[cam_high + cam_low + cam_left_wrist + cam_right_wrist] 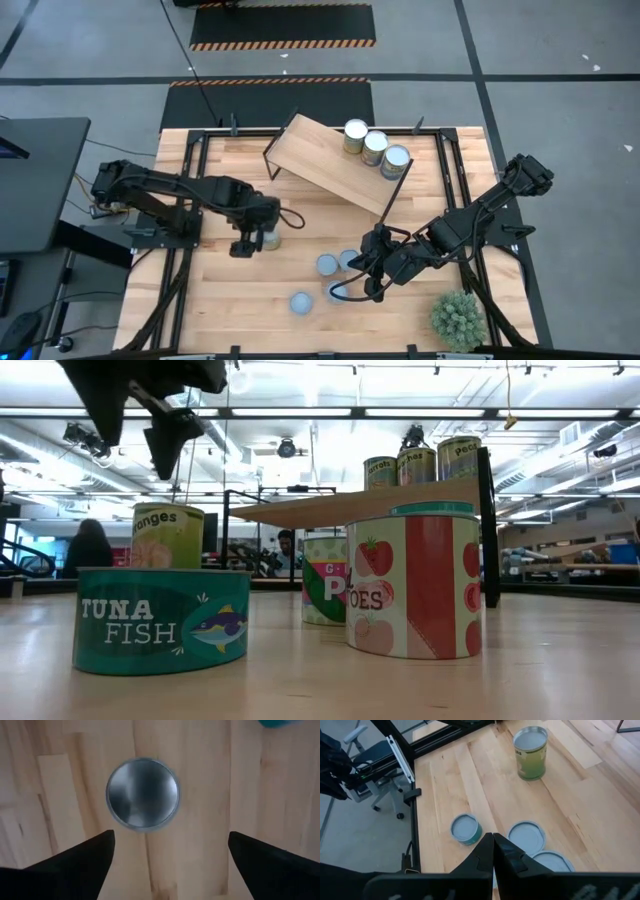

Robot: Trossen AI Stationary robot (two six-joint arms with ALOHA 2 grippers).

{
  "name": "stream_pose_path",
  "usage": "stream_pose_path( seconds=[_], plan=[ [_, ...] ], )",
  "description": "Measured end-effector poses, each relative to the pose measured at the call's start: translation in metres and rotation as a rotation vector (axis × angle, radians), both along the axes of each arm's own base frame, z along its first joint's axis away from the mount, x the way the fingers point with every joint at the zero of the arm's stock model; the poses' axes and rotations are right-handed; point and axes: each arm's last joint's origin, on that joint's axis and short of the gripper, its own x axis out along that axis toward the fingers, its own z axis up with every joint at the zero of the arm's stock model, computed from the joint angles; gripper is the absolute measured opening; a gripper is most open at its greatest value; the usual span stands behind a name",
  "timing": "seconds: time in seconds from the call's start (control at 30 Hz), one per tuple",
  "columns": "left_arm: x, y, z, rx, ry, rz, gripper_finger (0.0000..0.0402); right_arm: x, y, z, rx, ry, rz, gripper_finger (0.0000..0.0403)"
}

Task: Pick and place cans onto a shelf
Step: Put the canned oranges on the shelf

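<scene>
Steel can [143, 793] looks rigid, slick-sided; I'd pinch its sidewall midway. Left tool [170, 860] spread wide above; right tool [493, 851] closed.

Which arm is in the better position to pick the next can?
Left. Its open gripper hangs directly above the silver-topped green can; the right gripper is shut.

Bright, even light from ceiling strips [300, 412] in the low view; soft, faint shadows on the surface [230, 310]. The can [143, 793] top shows dull glare. Left fingers [75, 865] blurred.
</scene>
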Motion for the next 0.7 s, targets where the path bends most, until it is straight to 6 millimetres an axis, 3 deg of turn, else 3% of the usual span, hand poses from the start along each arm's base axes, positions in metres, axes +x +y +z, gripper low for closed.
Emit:
stream_pose_path(
  seconds=[0.43,0.7],
  plan=[
    [0.001,-0.002,-0.036,0.063,-0.037,0.051,0.0396,0.001,-0.001,0.001,0.002,-0.017,-0.016,0.0008],
    [0.001,-0.002,-0.039,0.064,-0.048,0.114,0.0396,0.001,0.000,0.001,0.001,-0.017,-0.014,0.0008]
  ],
)
